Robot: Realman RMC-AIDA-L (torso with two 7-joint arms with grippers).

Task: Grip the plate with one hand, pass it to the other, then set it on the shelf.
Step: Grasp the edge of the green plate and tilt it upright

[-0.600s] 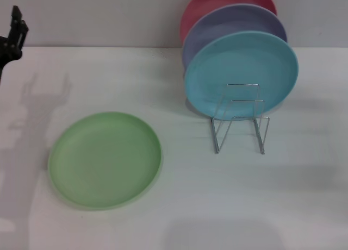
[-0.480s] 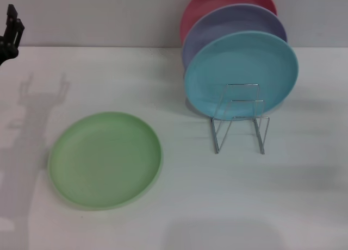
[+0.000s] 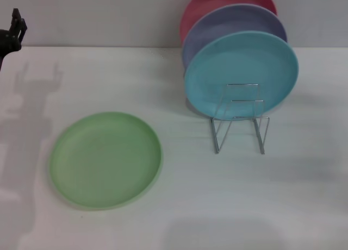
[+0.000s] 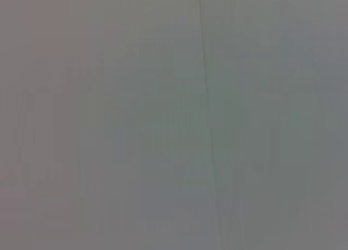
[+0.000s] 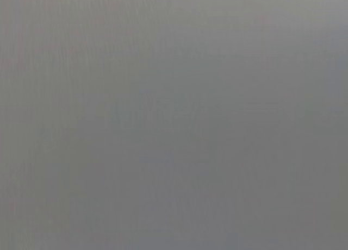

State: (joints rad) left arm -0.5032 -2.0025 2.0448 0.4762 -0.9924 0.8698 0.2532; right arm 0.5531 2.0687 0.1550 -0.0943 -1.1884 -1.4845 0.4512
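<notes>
The light-green plate (image 3: 105, 160) lies flat on the white table (image 3: 179, 195) at the front left in the head view. The silver wire shelf (image 3: 240, 118) stands to its right, with its front loops bare. My left gripper (image 3: 12, 31) shows at the far left edge, a little above the table's back left, well away from the plate. My right gripper is out of view. Both wrist views show only a plain grey surface.
A turquoise-blue plate (image 3: 241, 75), a lavender plate (image 3: 228, 23) and a red plate (image 3: 211, 2) stand upright in the back of the shelf. The left arm's shadow (image 3: 30, 106) falls on the table beside the green plate. A grey wall runs behind the table.
My left gripper has shifted slightly at the far left edge, and its shadow on the table has moved with it. The plates and the shelf have not moved.
</notes>
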